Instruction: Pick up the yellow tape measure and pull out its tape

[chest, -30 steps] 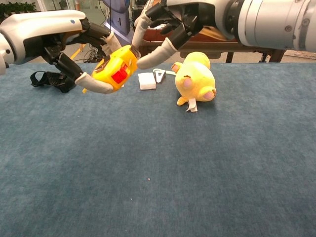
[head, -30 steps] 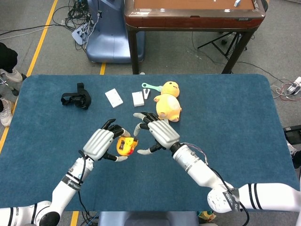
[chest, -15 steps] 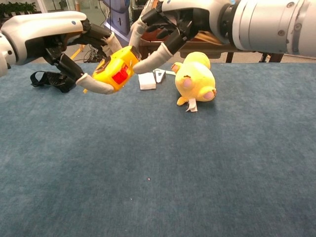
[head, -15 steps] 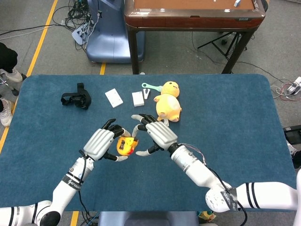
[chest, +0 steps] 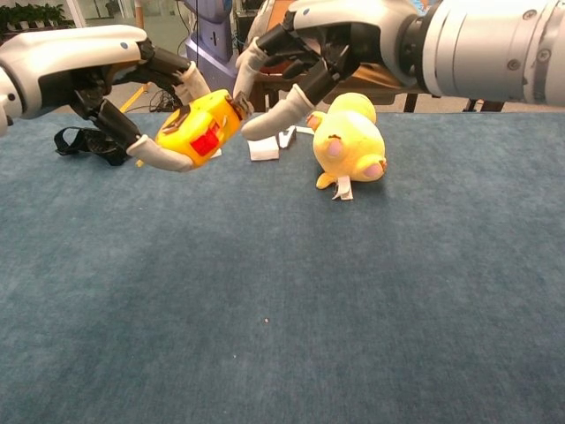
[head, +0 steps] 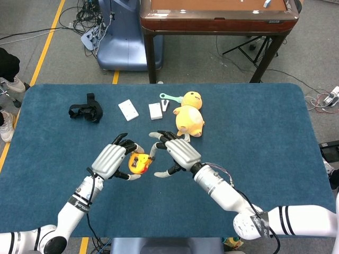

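Note:
The yellow tape measure (head: 139, 162) with a red button (chest: 207, 142) hangs above the blue table, gripped by my left hand (head: 110, 160) between thumb and fingers. In the chest view the left hand (chest: 141, 84) wraps it from the left. My right hand (head: 178, 152) hovers just to its right with fingers spread. One fingertip (chest: 241, 87) sits at the small dark tab on the case's right end, and the thumb (chest: 267, 124) stays apart below. No length of tape shows outside the case.
A yellow plush duck (head: 189, 117) lies right behind the right hand. Two white cards (head: 128, 109) and a green-handled tool (head: 168, 97) lie further back. A black strap (head: 86, 111) rests at the back left. A brown table (head: 217, 16) stands beyond the blue table's far edge (head: 159, 84).
My left hand has carried the tape measure a little to the left and tilted it. The right hand's fingers have stayed near the case's right end, with the thumb lowered slightly.

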Robot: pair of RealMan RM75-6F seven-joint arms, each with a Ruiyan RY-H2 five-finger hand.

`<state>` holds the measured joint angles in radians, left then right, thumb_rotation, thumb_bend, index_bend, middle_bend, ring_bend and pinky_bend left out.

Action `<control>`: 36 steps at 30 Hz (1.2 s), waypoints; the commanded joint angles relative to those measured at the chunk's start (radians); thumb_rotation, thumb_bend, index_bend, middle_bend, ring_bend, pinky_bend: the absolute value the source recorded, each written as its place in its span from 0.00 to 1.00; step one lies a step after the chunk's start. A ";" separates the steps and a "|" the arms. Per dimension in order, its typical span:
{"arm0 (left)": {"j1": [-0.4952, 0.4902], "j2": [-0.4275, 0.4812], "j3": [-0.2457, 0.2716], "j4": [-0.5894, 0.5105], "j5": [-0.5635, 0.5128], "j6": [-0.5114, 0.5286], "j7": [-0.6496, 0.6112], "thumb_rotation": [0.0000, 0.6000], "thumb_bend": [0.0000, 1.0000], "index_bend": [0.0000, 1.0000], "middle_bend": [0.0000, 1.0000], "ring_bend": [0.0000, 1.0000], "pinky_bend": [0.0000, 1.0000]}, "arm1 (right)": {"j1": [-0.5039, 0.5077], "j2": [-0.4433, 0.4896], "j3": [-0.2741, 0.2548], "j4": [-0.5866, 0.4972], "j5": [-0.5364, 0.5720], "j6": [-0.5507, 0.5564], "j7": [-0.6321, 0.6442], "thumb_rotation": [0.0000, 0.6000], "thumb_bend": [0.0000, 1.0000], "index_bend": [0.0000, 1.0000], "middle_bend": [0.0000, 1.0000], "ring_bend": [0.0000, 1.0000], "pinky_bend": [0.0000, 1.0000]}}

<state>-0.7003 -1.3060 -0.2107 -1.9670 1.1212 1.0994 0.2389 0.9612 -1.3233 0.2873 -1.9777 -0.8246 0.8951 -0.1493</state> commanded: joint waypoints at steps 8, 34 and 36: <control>0.008 0.003 0.004 0.024 0.004 0.003 -0.017 1.00 0.14 0.51 0.45 0.22 0.02 | -0.014 0.010 -0.009 -0.010 -0.011 0.003 0.022 1.00 0.23 0.51 0.15 0.00 0.00; 0.014 0.005 0.003 0.032 0.020 0.010 -0.021 1.00 0.14 0.51 0.45 0.22 0.02 | -0.014 -0.003 -0.012 0.023 0.016 0.041 -0.002 1.00 0.44 0.56 0.19 0.00 0.00; 0.014 0.006 0.003 0.033 0.020 0.009 -0.021 1.00 0.14 0.51 0.45 0.22 0.02 | -0.014 -0.006 -0.011 0.026 0.018 0.042 -0.002 1.00 0.46 0.56 0.19 0.00 0.00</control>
<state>-0.6864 -1.3001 -0.2072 -1.9337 1.1413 1.1090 0.2178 0.9472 -1.3293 0.2762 -1.9513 -0.8064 0.9372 -0.1514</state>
